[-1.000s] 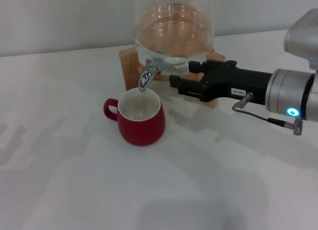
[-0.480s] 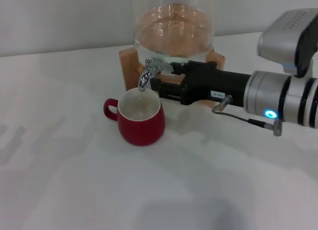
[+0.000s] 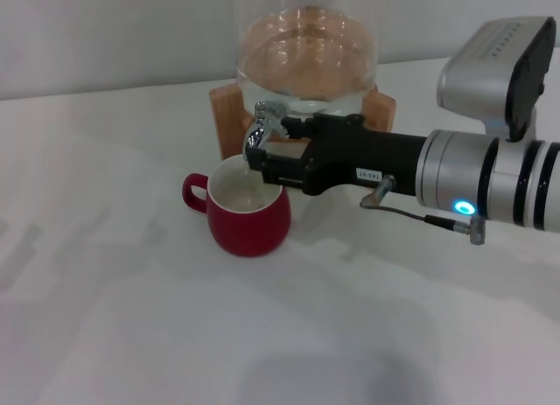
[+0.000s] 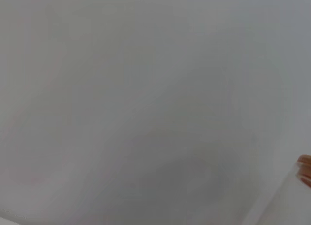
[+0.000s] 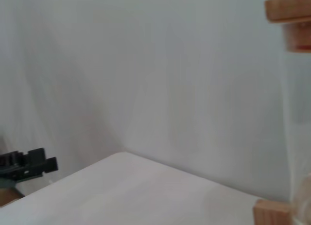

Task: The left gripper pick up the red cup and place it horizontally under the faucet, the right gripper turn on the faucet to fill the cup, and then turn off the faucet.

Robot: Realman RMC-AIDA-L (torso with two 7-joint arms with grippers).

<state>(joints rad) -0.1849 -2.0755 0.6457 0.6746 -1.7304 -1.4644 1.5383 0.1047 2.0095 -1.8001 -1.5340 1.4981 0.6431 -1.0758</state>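
Observation:
The red cup point(image 3: 251, 219) stands upright on the white table, its handle to the left and its cream inside showing. Its mouth is right below the spout of the chrome faucet point(image 3: 256, 136). The faucet is fitted to the glass jar point(image 3: 306, 64) on the wooden stand point(image 3: 225, 108). My right gripper point(image 3: 264, 150) reaches in from the right, level with the table. Its two black fingers stand apart on either side of the faucet body, just above the cup's rim. A black claw far off in the right wrist view point(image 5: 28, 164) looks like my left gripper; it does not show in the head view.
The white table point(image 3: 131, 317) stretches out in front of and left of the cup. A grey wall stands behind the jar. The right wrist view shows parts of the wooden stand point(image 5: 289, 11). The left wrist view shows only pale surface and a sliver of wood point(image 4: 305, 167).
My right gripper has moved left along the front of the stand, from well right of the faucet to the faucet itself. The cup has not moved.

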